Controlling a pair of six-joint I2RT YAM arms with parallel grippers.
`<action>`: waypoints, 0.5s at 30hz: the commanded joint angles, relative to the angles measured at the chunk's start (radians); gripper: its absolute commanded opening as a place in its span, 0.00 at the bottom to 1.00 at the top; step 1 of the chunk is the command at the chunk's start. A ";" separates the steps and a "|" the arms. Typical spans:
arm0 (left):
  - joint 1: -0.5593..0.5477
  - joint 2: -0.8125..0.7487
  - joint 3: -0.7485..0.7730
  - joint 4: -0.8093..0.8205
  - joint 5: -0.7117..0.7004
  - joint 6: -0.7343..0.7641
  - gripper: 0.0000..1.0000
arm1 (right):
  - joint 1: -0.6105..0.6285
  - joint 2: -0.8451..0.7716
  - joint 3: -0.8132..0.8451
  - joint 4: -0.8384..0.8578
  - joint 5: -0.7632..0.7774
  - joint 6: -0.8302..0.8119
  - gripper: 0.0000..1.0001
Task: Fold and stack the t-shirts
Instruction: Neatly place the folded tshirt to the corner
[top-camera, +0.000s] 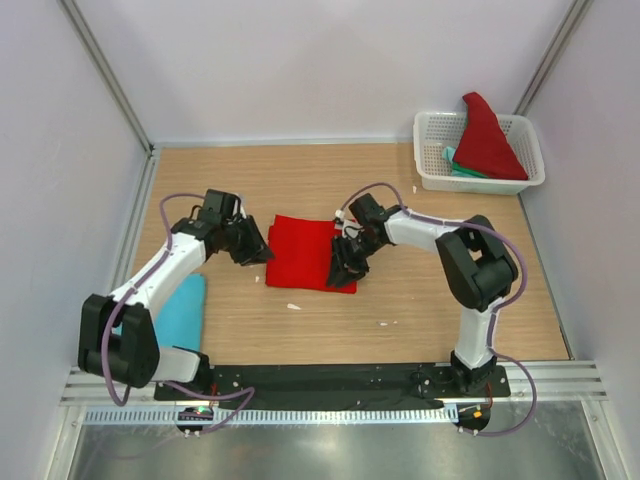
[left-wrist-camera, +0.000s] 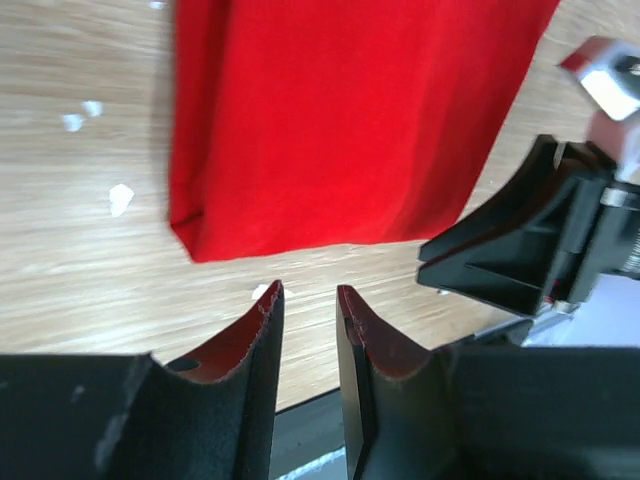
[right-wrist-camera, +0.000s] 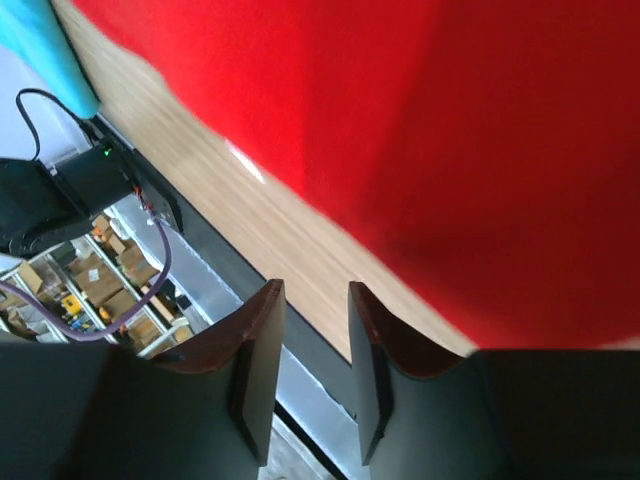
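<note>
The wooden surface (top-camera: 300, 335) carries everything. At its far right corner stands a white lattice basket (top-camera: 480, 184), holding a heaped red t-shirt (top-camera: 490, 135) that pokes above the rim and a teal-green t-shirt (top-camera: 458, 168) under it, both unfolded.

In the middle of the surface lies the folded red t-shirt (top-camera: 305, 250), a flat, neat, nearly square packet. Its slightly longer axis runs left to right, a little skewed to the near edge. No collar shows, so I cannot tell which way it points.

A folded light blue t-shirt (top-camera: 183, 308) lies at the near left edge, well apart from it.

By my reckoning two shirts are folded but not stacked, and the basket's shirts are untouched.

The left tool (top-camera: 258, 252) hangs off the packet's left side. Its fingers are slightly apart and empty. The right tool (top-camera: 345, 272) hangs at the near right corner, likewise gapped and holding nothing.
</note>
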 joint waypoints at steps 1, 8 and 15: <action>0.003 -0.136 0.066 -0.079 -0.122 0.030 0.30 | -0.006 0.037 0.003 0.133 -0.002 0.101 0.36; 0.013 -0.282 0.036 -0.159 -0.182 0.022 0.29 | -0.162 0.061 -0.046 0.020 0.261 -0.006 0.35; 0.013 -0.380 -0.053 -0.179 -0.186 -0.001 0.30 | -0.261 0.112 0.205 -0.192 0.472 -0.203 0.39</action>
